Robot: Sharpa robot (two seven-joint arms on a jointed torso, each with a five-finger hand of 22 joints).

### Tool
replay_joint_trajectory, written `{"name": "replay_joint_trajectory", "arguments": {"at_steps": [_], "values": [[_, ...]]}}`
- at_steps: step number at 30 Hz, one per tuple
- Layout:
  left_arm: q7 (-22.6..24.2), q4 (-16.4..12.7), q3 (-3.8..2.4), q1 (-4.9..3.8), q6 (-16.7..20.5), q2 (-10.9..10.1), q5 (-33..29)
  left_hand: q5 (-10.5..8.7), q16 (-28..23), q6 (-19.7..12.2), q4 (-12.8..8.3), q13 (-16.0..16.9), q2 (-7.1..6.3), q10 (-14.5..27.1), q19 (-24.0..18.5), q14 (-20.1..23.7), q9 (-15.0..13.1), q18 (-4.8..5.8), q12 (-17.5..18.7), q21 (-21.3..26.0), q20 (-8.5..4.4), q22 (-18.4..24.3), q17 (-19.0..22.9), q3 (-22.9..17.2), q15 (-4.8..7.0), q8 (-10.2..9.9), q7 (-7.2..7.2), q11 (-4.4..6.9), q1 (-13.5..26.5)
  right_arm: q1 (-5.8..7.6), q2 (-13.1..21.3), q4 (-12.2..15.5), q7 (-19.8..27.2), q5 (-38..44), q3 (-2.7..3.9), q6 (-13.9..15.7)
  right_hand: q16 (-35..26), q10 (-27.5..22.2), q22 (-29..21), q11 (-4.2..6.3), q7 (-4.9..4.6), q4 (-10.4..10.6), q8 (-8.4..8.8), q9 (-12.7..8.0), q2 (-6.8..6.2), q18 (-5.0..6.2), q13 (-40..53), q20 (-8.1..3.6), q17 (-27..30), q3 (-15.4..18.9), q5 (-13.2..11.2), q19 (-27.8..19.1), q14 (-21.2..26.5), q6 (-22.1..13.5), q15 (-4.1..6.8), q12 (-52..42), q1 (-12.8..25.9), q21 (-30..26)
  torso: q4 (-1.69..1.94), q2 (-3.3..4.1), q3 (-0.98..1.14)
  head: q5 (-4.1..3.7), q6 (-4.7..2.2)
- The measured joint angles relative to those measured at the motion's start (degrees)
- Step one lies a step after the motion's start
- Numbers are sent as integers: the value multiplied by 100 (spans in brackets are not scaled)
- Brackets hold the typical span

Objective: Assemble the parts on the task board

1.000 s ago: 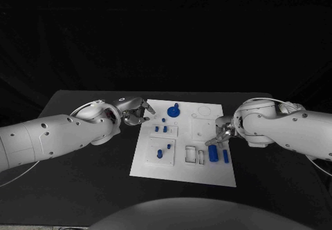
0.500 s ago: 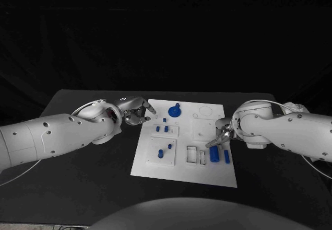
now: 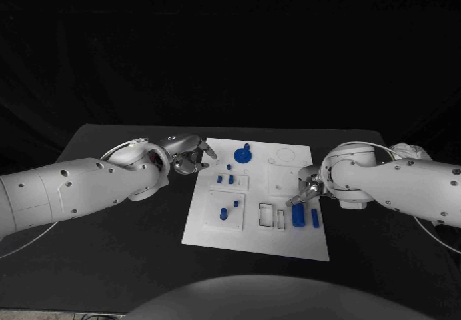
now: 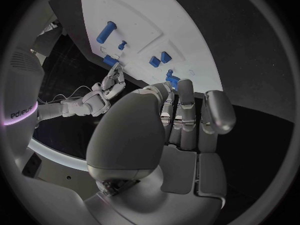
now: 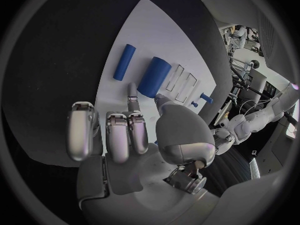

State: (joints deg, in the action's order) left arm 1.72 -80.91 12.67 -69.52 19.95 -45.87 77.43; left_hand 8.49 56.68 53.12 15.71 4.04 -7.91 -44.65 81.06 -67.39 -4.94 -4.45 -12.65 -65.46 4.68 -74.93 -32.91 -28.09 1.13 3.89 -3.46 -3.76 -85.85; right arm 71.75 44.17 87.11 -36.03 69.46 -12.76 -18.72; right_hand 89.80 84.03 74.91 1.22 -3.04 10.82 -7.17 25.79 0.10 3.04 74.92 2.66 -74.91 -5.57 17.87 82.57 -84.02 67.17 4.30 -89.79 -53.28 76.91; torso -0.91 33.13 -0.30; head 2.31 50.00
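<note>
The right hand [image 3: 304, 191] has edged lower — toward the thick blue cylinder [image 3: 298, 214].

White task board [image 3: 245, 230] lies flat mid-table, small blue parts [image 3: 298, 214] scattered on it.

task board [image 3: 258, 230] mid-table [image 3: 115, 260] | parts [image 3: 298, 215] on board

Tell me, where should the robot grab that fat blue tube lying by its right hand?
Probably around the middle of the fat blue tube, fingers coming from above onto its two long sides. It lies flat on the board, and the thin blue rod lies close alongside. The right hand hovers near its far end.
</note>
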Motion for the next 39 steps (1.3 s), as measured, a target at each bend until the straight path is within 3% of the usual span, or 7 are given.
{"name": "replay_joint_trajectory", "arguments": {"at_steps": [7, 13, 18, 24, 27, 31, 39], "values": [[-28, 0, 0, 0, -27, 2, -1, 0, 0, 0, 0, 0, 0, 0, 0, 0, 0, 0, 0, 0, 0, 0, 11, 0, 0, 0, 0, 0, 0, -45, -18, -29, -2, -48, 7, 51, 0, 1, 0, -1, 25, -72, -37, 169, 0, 0, 0, -21, 1, -72, 312, -20, 0, 25, 0, 0, 0, -60, 1, -2, 0, 16, 0], [-47, 4, 0, 0, -47, 3, -2, 0, 0, 0, 0, 0, 0, 0, 0, 0, 0, 0, 0, 0, 0, 1, 11, 0, 0, 0, 0, 0, 0, -65, -31, -66, -4, -117, 10, 80, 0, 1, 4, -1, 50, -158, -98, 351, -37, 1, -1, -41, 1, -125, 364, -41, 0, 5, 0, 0, -36, -103, 1, -8, -2, 29, 0], [-56, 14, 0, 0, -58, 6, -3, 0, 0, 0, 0, 0, 0, 0, 0, 0, 0, 0, 0, 0, 0, 1, 11, 0, 0, 0, 0, 0, 0, -76, -37, -87, -4, -176, 14, 93, 0, 1, 4, -1, 92, -235, -251, 726, -37, 1, -1, -41, 1, -201, 433, -41, 0, -115, 0, 0, -36, -140, -3, -8, -4, 42, 0], [-65, 32, 0, 0, -65, 8, -6, 0, 0, 0, 0, 0, 0, 0, 0, 0, 0, 0, 0, 0, 0, 1, 11, 0, 0, 0, 0, 0, 0, -88, -35, -114, -4, -280, 14, 134, 0, 1, 4, 42, 112, -325, -549, 1483, -97, 1, -1, -61, 1, -311, 484, -61, 3, -342, 4, 0, 29, -208, -6, -4, -4, 54, 0], [-68, 35, 0, 0, -68, 6, -9, 0, 0, 0, 0, 0, 0, 0, 0, 0, 0, 0, 0, 0, 0, 1, 11, 0, 0, 0, 0, 0, 0, -92, -28, -125, -3, -349, 12, 169, 0, 0, 3, 43, 113, -348, -613, 1772, -60, 1, -1, -61, 0, -365, 488, -61, 21, -463, 21, 0, 68, -248, -6, -2, -3, 63, 0], [-72, 40, 0, 0, -71, 3, -13, 0, 0, 0, 0, 0, 0, 0, 0, 0, 0, 0, 0, 0, 0, 1, 11, 0, 0, 0, 0, 0, 0, -94, -19, -142, 1, -431, 12, 225, 0, 0, 3, 43, 117, -386, -679, 1980, -96, 0, -1, -82, -4, -403, 488, -81, 21, -529, 21, 0, 104, -272, -3, 0, 0, 75, 0], [-81, 49, 0, 0, -74, 2, -20, 0, 0, 0, 0, 0, 0, 0, 0, 0, 0, 0, 0, 0, 0, 2, 10, 0, 0, 0, 0, 0, 0, -89, 12, -136, 4, -568, 3, 323, 0, 0, 3, 42, 124, -417, -722, 2124, -96, 0, -1, -82, -3, -434, 487, -81, -1, -557, 43, 0, 104, -314, 1, 0, -1, 99, 0]]}}
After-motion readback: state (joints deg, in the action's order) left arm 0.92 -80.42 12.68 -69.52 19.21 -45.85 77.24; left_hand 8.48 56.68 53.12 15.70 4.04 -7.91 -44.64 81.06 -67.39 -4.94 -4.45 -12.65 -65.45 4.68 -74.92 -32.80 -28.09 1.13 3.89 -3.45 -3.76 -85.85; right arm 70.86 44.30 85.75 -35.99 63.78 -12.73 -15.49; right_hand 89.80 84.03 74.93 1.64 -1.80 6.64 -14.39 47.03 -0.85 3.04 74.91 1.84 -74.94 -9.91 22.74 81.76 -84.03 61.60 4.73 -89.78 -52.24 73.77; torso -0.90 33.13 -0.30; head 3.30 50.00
